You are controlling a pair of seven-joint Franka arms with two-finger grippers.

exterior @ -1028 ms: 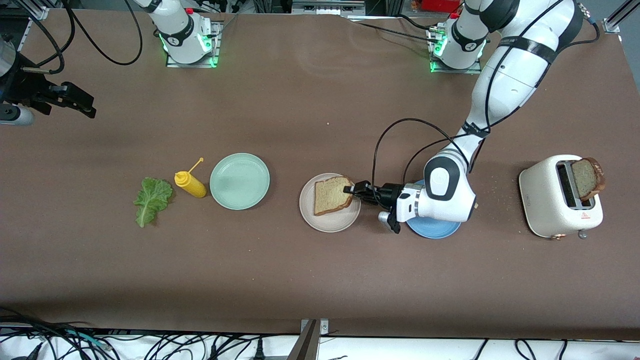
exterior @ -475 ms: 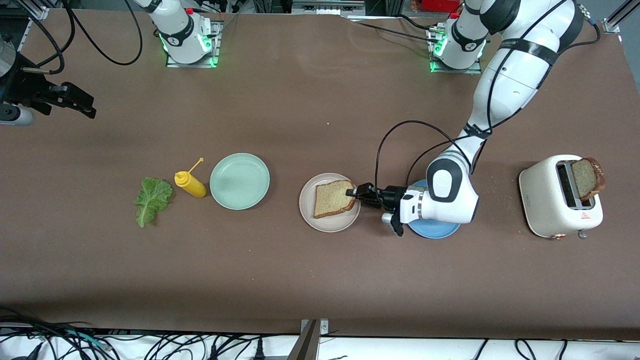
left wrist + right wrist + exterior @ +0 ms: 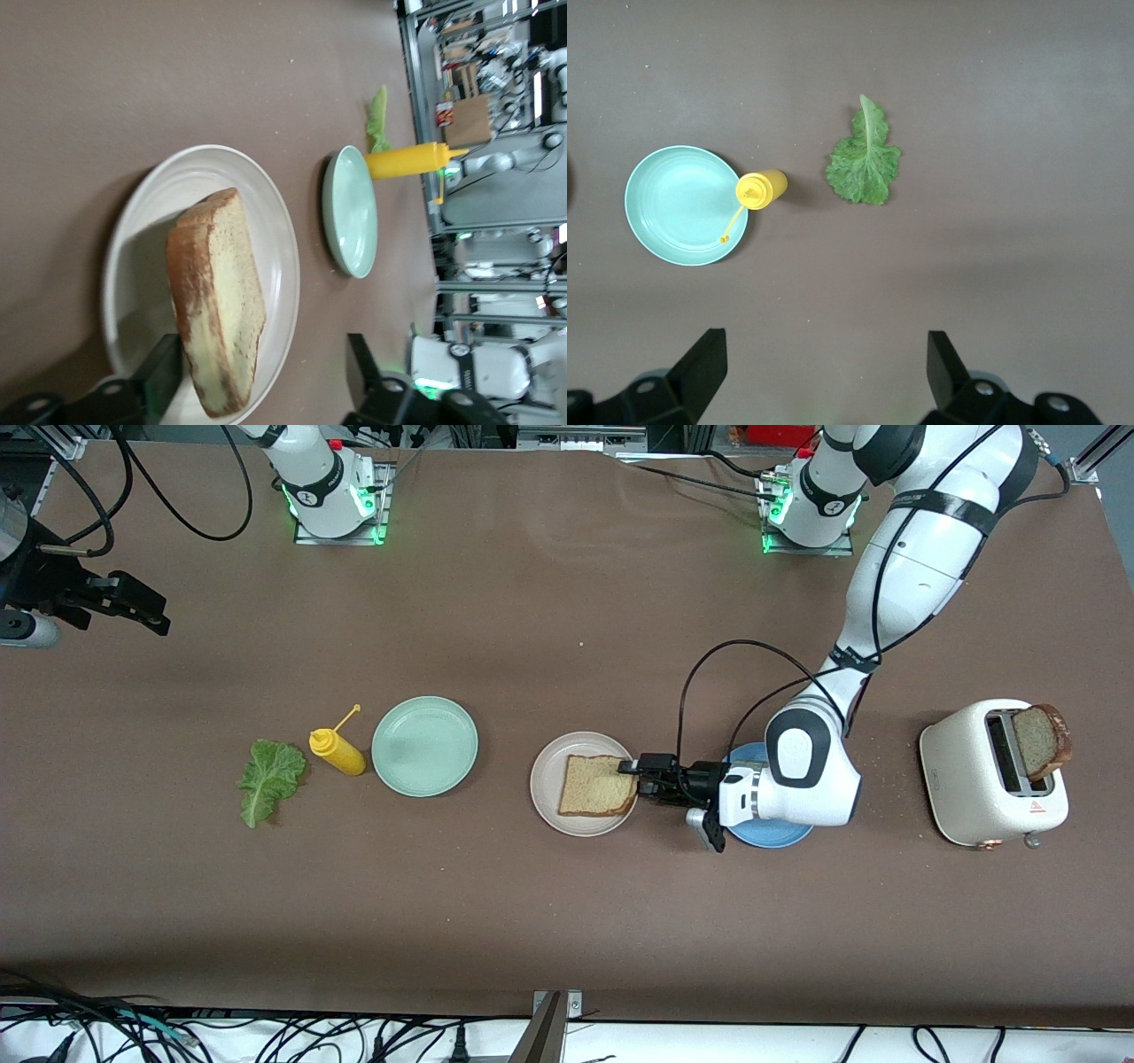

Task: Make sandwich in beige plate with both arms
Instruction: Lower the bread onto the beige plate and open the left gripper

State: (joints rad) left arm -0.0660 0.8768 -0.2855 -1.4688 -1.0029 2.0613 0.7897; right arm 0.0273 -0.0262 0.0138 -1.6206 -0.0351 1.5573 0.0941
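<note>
- Left gripper [image 3: 640, 778] sits low at the edge of the beige plate [image 3: 546, 802], on the side toward the left arm's end of the table. Fingers are spread apart with nothing pinched; the wrist view shows one fingertip [image 3: 164, 376] on each side of the bread.
- The toast slice [image 3: 595, 786] lies tilted in the beige plate, its edge right at the gripper.
- Blue plate [image 3: 780, 834] is just beside, mostly covered by the left arm's wrist.
- Toaster [image 3: 990, 779] near the left arm's end, second slice [image 3: 1038, 740] sticking out of its slot.
- Right gripper [image 3: 824, 367] waits wide open and empty, up over the table at the right arm's end.
- Below it: lettuce leaf [image 3: 267, 779], mustard bottle [image 3: 337, 751], mint-green plate [image 3: 424, 746], all in a row.
</note>
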